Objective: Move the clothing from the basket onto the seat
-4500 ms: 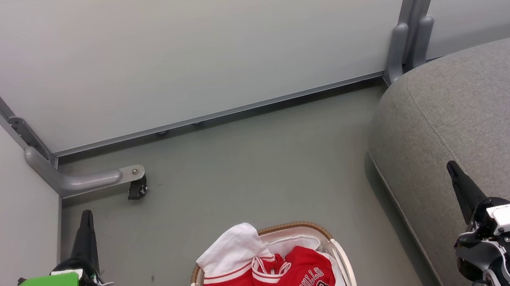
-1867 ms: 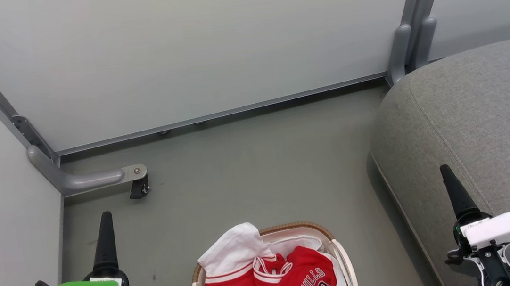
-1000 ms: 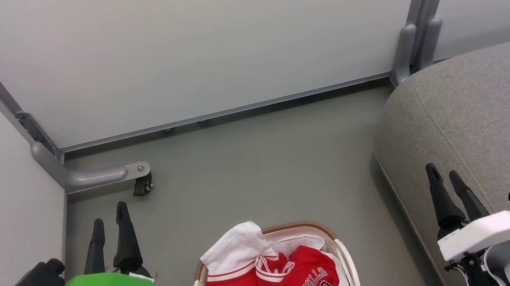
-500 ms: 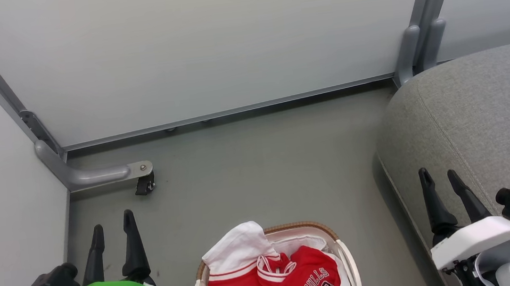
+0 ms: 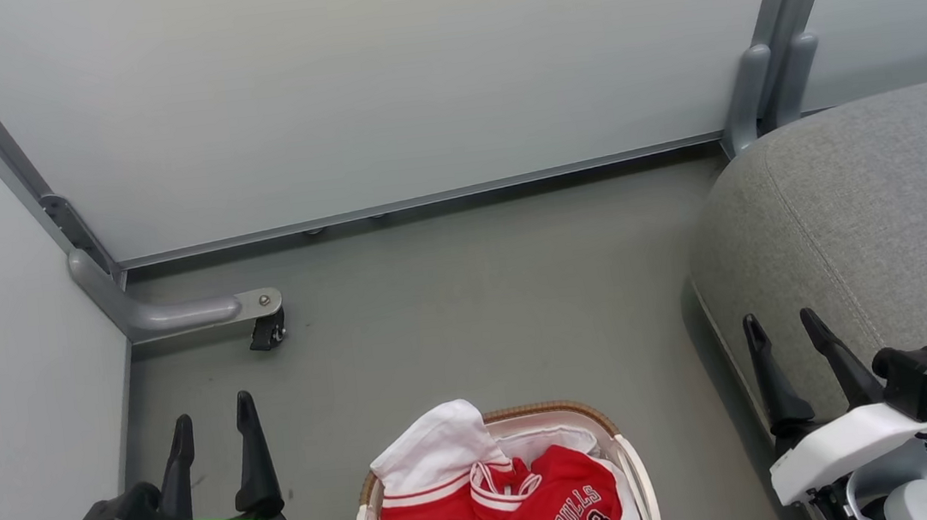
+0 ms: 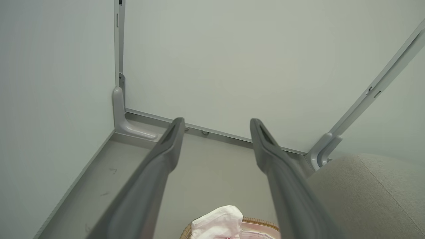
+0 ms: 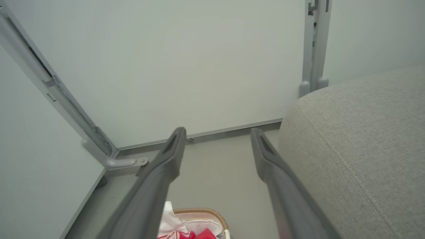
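left pincer [image 5: 212, 407], right pincer [image 5: 778, 317] turned since earlier, both spread wide, clothing [image 5: 533, 511] unmoved

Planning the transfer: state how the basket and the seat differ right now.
The basket is small, white-slatted with a brown woven rim; the seat is a far larger grey fabric cushion. The basket holds the red clothing; none of it lies on the seat. The basket is straight ahead of the robot; the seat is to its right. Both stand on the grey floor.
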{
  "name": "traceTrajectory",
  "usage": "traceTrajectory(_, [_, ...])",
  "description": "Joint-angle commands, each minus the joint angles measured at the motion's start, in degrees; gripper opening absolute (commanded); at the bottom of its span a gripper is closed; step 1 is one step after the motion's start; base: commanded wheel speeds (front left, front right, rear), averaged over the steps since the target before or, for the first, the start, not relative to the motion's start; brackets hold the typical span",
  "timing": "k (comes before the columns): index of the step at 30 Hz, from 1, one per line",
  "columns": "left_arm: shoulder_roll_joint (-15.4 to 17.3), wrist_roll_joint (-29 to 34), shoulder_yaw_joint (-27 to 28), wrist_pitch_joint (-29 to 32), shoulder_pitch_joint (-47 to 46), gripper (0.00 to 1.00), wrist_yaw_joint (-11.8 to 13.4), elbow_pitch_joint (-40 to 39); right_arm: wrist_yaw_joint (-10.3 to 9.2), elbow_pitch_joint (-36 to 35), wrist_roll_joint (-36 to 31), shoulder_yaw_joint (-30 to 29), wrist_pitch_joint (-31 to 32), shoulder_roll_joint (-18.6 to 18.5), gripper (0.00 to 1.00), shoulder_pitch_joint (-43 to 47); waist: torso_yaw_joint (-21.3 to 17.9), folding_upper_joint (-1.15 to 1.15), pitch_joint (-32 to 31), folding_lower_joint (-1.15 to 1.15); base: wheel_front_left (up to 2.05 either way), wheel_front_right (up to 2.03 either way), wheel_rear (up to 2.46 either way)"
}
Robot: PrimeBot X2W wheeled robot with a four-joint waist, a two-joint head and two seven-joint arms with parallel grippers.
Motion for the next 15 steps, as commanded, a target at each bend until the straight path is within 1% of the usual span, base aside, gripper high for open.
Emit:
traceTrajectory(1, [0.44, 1.28, -0.14, -0.57, 0.36, 1.0, 0.21, -0.18, 0.01, -0.38, -1.5, 0.03, -0.6, -0.38, 1.0, 0.45, 0.03, 0.0, -0.01, 0.0, 0.0, 0.0, 0.0])
traceTrajectory(15, [0.5, 6.84, -0.72, -2.28, 1.27, 1.0, 0.41, 0.7, 0.02, -0.9, -8.02, 0.84, -2.3, -0.45, 1.0, 0.82, 0.35, 0.0, -0.19, 0.0, 0.0, 0.0, 0.0])
